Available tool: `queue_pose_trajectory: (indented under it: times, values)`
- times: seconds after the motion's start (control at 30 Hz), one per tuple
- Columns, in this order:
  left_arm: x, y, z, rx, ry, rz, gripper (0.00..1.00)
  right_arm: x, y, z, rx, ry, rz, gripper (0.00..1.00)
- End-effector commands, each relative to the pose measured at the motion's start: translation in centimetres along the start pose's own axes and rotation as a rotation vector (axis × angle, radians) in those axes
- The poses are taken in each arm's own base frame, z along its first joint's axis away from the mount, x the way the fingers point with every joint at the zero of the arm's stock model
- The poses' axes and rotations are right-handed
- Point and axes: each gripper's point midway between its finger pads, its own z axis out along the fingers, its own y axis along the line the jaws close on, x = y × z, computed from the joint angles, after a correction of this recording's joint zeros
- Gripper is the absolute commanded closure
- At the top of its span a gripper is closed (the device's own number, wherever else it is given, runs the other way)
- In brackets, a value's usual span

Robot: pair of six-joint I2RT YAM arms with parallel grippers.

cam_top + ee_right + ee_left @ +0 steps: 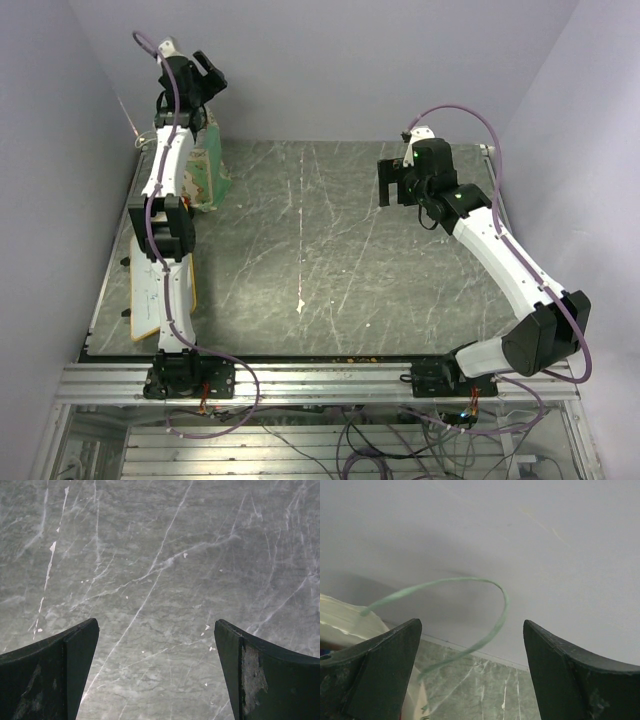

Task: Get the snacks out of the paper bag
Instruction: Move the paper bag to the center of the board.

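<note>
The paper bag [208,168], cream with mint-green sides, stands at the far left of the table, partly hidden behind my left arm. My left gripper [212,72] is raised above the bag and open. In the left wrist view the left gripper [472,630] is empty. A thin pale-green string handle [470,582] loops between its fingers without touching them, and the bag's cream rim [345,616] shows at the lower left. My right gripper [392,188] hovers open over the right half of the table and is empty in its wrist view [156,630]. Only a bit of the snack packaging is in view, inside the bag.
A wood-framed whiteboard [150,300] lies at the near left under my left arm. The grey-green marble table [320,250] is closed in by pale walls at the back and both sides. The metal rail with the arm bases [320,380] runs along the near edge.
</note>
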Motion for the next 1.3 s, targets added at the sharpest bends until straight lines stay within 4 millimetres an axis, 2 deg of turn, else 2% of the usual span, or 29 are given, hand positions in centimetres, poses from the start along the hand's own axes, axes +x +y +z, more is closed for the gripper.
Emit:
queue_pose_trajectory:
  times: [0.0,0.23,0.27,0.37,0.47,0.53,0.6,0.7,0.83,0.93,1.0,1.07,1.17,1.27]
  values:
    - [0.5,-2.5,0.5,0.030,-0.052,0.035,0.07,-1.0,-0.5,0.2,0.029,-0.027,0.019,0.00]
    - [1.6,-1.3,1.7,-0.013,-0.061,0.069,0.24,-0.9,-1.0,-0.1,0.049,-0.026,0.023,0.00]
    - [1.6,-1.3,1.7,-0.012,-0.062,0.078,0.31,-0.8,-1.0,-0.2,0.051,-0.027,0.025,0.00]
    - [1.6,-1.1,1.5,-0.022,-0.057,0.106,0.38,-0.8,-1.2,-0.4,0.058,-0.033,0.030,0.00]
    - [1.3,-0.4,1.1,-0.049,-0.054,0.129,0.53,-0.8,-1.1,-0.5,0.054,-0.035,0.035,0.00]
    - [0.6,-0.6,0.5,-0.058,-0.058,0.149,0.57,-0.8,-1.1,-0.4,0.051,-0.032,0.034,0.00]
    - [-0.5,-0.9,-0.4,-0.062,-0.070,0.162,0.52,-0.8,-1.0,-0.5,0.047,-0.034,0.035,0.00]
    - [-2.5,-1.3,-2.1,-0.079,-0.085,0.192,0.39,-0.8,-0.9,-0.5,0.041,-0.036,0.039,0.00]
    - [-3.9,-1.4,-4.4,-0.095,-0.084,0.282,0.24,-0.5,-0.8,-0.3,0.034,-0.035,0.044,0.00]
    - [-4.6,0.4,-5.6,-0.183,-0.086,0.349,0.15,-0.2,-0.9,0.0,0.043,-0.029,0.048,0.00]
    - [-4.7,1.0,-5.8,-0.212,-0.080,0.392,0.13,0.0,-0.9,0.1,0.043,-0.023,0.049,0.00]
    - [-4.4,1.2,-5.5,-0.216,-0.069,0.423,0.06,0.3,-1.0,0.1,0.048,-0.016,0.047,0.00]
    - [-3.8,1.7,-5.0,-0.264,-0.061,0.481,0.01,0.5,-1.3,-0.1,0.055,-0.014,0.041,0.00]
    - [-3.2,2.2,-4.4,-0.316,-0.060,0.561,0.01,0.4,-1.4,-0.1,0.056,-0.020,0.042,0.00]
